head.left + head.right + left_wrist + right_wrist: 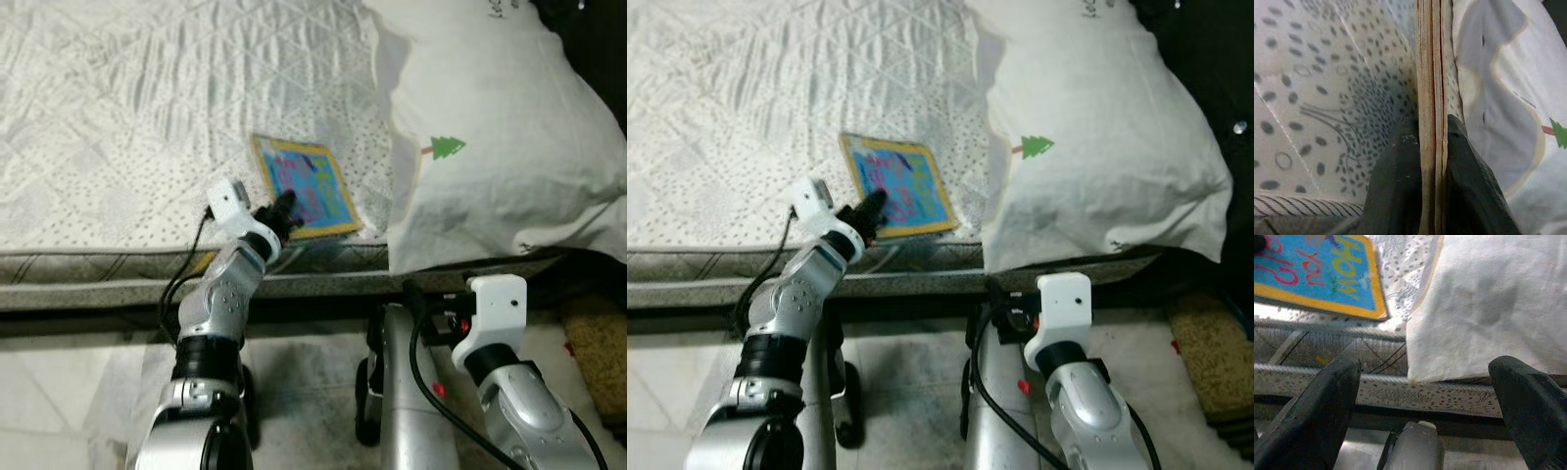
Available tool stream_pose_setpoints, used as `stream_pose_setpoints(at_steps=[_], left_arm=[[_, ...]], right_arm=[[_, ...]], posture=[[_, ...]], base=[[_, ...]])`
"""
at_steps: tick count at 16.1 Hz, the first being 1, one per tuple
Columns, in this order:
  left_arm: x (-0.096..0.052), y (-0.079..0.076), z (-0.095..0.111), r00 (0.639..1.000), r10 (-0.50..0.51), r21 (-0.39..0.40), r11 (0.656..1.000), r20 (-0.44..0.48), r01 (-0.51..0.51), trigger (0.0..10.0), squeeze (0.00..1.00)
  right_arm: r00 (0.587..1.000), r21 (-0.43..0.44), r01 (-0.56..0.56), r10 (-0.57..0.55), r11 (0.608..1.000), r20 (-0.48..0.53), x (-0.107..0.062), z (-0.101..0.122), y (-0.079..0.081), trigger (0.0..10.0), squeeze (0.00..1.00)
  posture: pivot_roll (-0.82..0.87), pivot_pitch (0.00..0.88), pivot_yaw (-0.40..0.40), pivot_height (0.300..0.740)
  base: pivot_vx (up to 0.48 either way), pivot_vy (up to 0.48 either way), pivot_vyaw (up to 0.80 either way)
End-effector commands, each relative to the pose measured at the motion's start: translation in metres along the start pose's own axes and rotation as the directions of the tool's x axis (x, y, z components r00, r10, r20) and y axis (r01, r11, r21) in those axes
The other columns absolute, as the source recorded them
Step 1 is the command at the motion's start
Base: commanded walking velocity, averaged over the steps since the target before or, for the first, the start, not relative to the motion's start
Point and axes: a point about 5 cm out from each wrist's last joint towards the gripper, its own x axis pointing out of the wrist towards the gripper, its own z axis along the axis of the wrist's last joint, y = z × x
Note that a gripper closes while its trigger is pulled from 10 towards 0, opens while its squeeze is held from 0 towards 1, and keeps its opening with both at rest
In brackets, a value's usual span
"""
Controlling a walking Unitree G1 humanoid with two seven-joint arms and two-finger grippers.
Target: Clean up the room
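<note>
A thin book [304,186] with a blue cover, yellow border and pink lettering is held up over the front edge of the bed [118,117]. My left gripper [284,213] is shut on the book's near edge; in the left wrist view the book's edge [1431,98] stands clamped between the two black fingers [1396,196]. The blue cover [1317,269] appears too in the right wrist view. My right gripper [1425,382] is held low in front of the bed frame, its fingers [1317,406] spread wide with nothing between them.
A big white pillow [490,137] with a small green tree print lies on the bed just right of the book, overhanging the edge. The mattress side and bed frame [98,279] run across below. A brown mat [598,343] lies on the tiled floor at right.
</note>
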Motion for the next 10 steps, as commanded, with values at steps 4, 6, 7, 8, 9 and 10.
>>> stream_pose_setpoints(at_steps=[4, 6, 7, 8, 9, 10], left_arm=[[0.014, -0.019, -0.036, 0.97, -0.085, -0.047, 0.996, -0.229, 0.076, 10.0, 0.0], [0.018, -0.015, -0.03, 0.967, -0.087, -0.051, 0.996, -0.24, 0.077, 10.0, 0.0], [0.02, -0.012, -0.027, 0.966, -0.082, -0.029, 0.997, -0.246, 0.078, 10.0, 0.0], [0.023, -0.008, -0.022, 0.964, -0.075, -0.005, 0.997, -0.256, 0.077, 10.0, 0.0], [0.024, -0.008, -0.021, 0.964, -0.077, -0.005, 0.997, -0.254, 0.078, 10.0, 0.0], [0.026, -0.005, -0.016, 0.963, -0.074, 0.02, 0.996, -0.259, 0.082, 10.0, 0.0]], right_arm=[[1.0, -0.034, 0.017, -0.017, 0.999, 0.003, -0.013, 0.004, -0.005, 10.0, 0.0], [1.0, -0.044, 0.021, -0.021, 0.999, -0.002, -0.021, 0.005, -0.005, 10.0, 0.0], [1.0, -0.053, 0.026, -0.026, 0.998, -0.006, -0.025, 0.005, -0.006, 10.0, 0.0], [0.999, -0.065, 0.039, -0.04, 0.997, -0.017, -0.031, 0.005, -0.009, 10.0, 0.0], [0.999, -0.069, 0.041, -0.042, 0.997, -0.019, -0.032, 0.005, -0.01, 10.0, 0.0], [0.998, -0.083, 0.051, -0.054, 0.995, -0.026, -0.037, 0.006, -0.013, 10.0, 0.0]], posture=[[-0.2, 0.243, 0.001, 0.532], [-0.22, 0.239, -0.005, 0.532], [-0.23, 0.239, -0.006, 0.532], [-0.25, 0.238, -0.012, 0.532], [-0.25, 0.238, -0.012, 0.532], [-0.27, 0.239, -0.018, 0.532]], base=[[0.0, 0.0, 0.0], [0.0, 0.0, 0.0], [0.0, 0.0, 0.0], [0.0, 0.0, 0.0], [0.0, 0.0, 0.0], [0.0, 0.0, 0.0]])
